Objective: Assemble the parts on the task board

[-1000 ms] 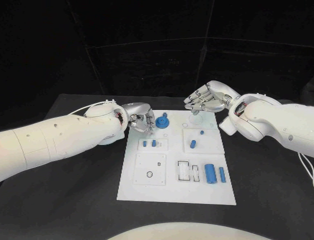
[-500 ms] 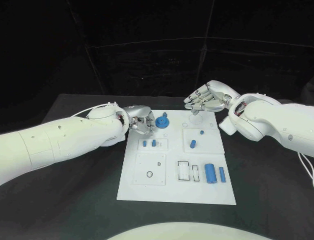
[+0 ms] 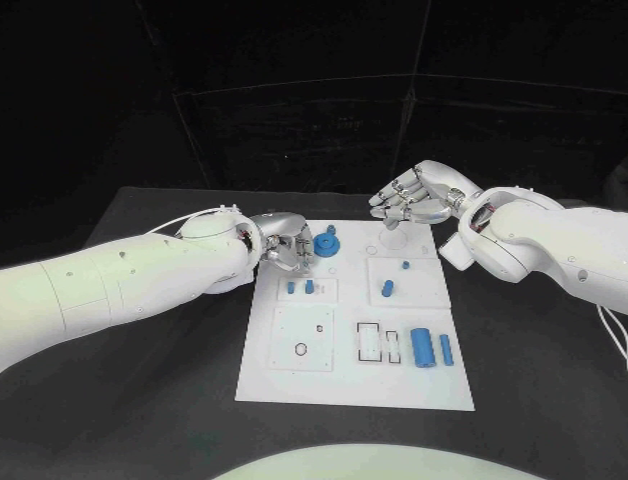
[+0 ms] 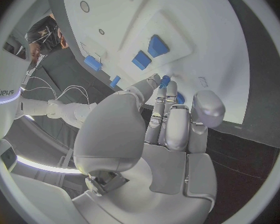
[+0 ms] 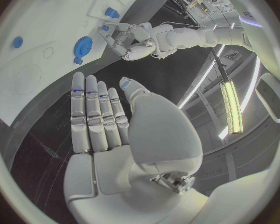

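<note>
Two hands over task board (image 3: 355, 340): left hand (image 3: 281, 245) pinches small blue part (image 4: 165, 78), ready to seat; right hand (image 3: 415, 198) part open, empty, clear.

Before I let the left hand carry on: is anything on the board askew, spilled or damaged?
Nothing stands out. The task board lies flat and square on the table, the blue parts sit tidily on it, and the left hand pinches one small blue piece.

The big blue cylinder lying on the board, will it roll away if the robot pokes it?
Probably, if poked from the side: the cylinder is round and lies flat on the smooth white board. It looks stiff and plastic, likely light. A smaller blue piece beside it might stop it.
</note>
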`<state>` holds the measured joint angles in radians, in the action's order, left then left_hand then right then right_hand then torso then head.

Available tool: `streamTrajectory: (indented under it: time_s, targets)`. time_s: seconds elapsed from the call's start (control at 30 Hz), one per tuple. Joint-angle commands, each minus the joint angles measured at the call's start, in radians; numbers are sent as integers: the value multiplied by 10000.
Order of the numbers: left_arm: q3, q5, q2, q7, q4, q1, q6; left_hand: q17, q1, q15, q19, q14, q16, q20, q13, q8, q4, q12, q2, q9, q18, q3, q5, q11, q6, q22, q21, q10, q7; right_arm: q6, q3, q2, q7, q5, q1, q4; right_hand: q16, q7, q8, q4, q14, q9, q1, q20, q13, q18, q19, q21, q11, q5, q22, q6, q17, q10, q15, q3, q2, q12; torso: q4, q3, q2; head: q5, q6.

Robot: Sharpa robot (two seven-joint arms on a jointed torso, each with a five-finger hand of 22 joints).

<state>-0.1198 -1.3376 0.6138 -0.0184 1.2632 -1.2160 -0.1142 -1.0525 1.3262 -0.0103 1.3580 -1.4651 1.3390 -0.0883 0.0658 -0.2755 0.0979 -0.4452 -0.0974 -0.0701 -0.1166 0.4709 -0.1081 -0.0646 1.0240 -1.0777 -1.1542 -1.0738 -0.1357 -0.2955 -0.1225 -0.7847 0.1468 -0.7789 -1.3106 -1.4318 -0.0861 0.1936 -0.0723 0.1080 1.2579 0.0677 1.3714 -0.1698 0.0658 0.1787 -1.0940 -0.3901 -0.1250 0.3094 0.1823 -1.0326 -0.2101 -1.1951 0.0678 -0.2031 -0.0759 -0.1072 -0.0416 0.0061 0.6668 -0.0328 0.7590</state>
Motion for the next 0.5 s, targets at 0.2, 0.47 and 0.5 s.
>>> streamTrajectory:
  time_s: [0.2, 0.47, 0.5]
  targets:
    - [-2, 40, -91, -152, -13, 10, 229, 90, -103, -42, -2, 81, -99, -24, 19, 62, -59, 104, -63, -24, 65, -46, 29, -1, 111, -20, -39, -126, 2, -44, 6, 25, 87, -1, -19, -3, -36, -18, -26, 0, -35, 14, 42, 4, -4, 32, -42, 62, 20, 61, -10, 70, 10, 76, 23, -40, 64, -55, 4, 10, 0, -10, -25]
    - [-1, 40, -137, -376, -192, 8, 496, 70, -205, 38, -123, 113, -93, -68, -23, 301, -150, 449, -116, 12, 31, -144, 77, -115, -65, 161, 151, 147, -89, 3, 6, 26, 87, -1, -19, 7, -37, -20, -27, 1, -35, 14, 45, 5, -4, 32, -46, 69, 22, 70, -15, 70, 13, 76, 22, -47, 65, -56, 11, 2, 2, 1, -15]
    - [-1, 40, -140, -394, -200, 8, 530, 100, -211, 53, -139, 125, -106, -80, -25, 326, -158, 499, -123, 13, 27, -155, 78, -134, -80, 183, 176, 192, -101, 12, 6, 27, 89, -1, -19, 8, -37, -20, -27, 1, -35, 14, 45, 5, -4, 32, -46, 69, 22, 70, -15, 70, 13, 76, 22, -47, 65, -56, 11, 0, 2, 2, -13]
